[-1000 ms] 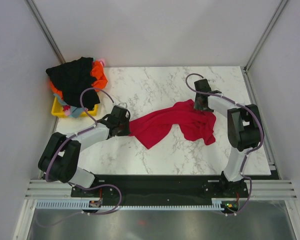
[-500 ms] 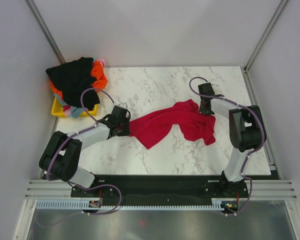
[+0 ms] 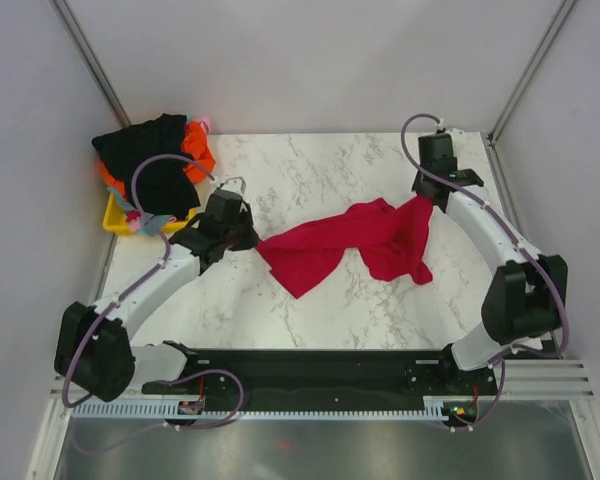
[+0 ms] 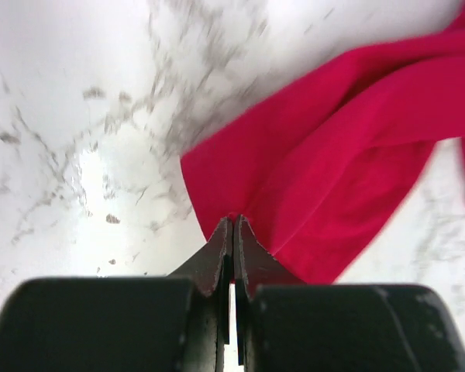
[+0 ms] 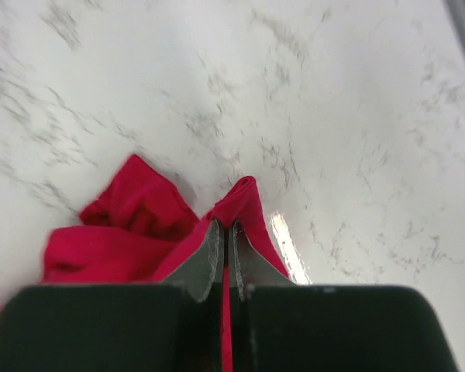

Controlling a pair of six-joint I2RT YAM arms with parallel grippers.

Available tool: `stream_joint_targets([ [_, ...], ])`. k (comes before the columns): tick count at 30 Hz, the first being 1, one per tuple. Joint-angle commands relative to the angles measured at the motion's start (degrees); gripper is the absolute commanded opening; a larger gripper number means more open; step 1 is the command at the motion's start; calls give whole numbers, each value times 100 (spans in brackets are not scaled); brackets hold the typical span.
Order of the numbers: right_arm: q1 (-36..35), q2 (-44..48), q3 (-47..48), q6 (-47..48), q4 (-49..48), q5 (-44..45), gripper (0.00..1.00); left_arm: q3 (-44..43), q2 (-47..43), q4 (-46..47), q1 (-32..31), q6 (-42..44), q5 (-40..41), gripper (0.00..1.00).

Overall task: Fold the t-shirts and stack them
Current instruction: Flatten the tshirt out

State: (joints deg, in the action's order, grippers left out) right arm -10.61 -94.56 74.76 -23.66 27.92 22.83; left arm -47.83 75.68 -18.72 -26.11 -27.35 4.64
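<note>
The red shirt lay bunched on the surface. The left gripper was clenched on its left corner, the right gripper on its far right edge. This looked like the spreading step; next, both should pull apart to flatten it.

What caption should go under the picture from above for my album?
Left gripper and right gripper pinch opposite ends of the red t-shirt on a marble table.
</note>
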Motion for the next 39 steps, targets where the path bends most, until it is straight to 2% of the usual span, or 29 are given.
stream_joint_targets([
  [1,15,886,495,133,292,231,0,-858,-781,-439,-8,125,230,2],
  [4,15,1666,662,186,389,29,0,-1447,-1194,-798,-8,335,291,2],
  [11,15,3249,1189,493,337,-384,0,-2510,-2231,-949,-8,1143,11,2],
  [17,15,4665,1620,599,240,-297,0,-3503,-2909,-1020,-8,1751,-719,2],
  [22,15,5683,1796,985,-5,-577,0,-3908,-3647,-993,-17,2075,-1000,2],
  [25,15,6141,1621,1179,-541,-648,0,-3935,-3849,-757,-8,2435,-1124,2],
  [27,-2,6169,1533,1293,-867,-561,0,-3979,-3780,-668,-8,2612,-993,2],
  [30,-37,5600,1909,1469,-859,-665,0,-4374,-3219,-712,-8,2919,-634,2],
  [32,-46,4967,2217,1539,-832,-718,0,-4698,-2604,-773,-8,3078,-483,2],
  [33,-38,4756,2270,1566,-850,-701,0,-4796,-2411,-782,-8,3122,-47,2],
  [36,-37,3956,2306,1645,-1008,-666,0,-4973,-1593,-756,0,3289,369,2],
  [38,-29,3350,2131,1654,-1271,-622,0,-4894,-1224,-651,227,3289,371,2],
  [39,-37,2939,2017,1645,-1402,-622,2,-4885,-787,-650,412,3211,75,2],
])
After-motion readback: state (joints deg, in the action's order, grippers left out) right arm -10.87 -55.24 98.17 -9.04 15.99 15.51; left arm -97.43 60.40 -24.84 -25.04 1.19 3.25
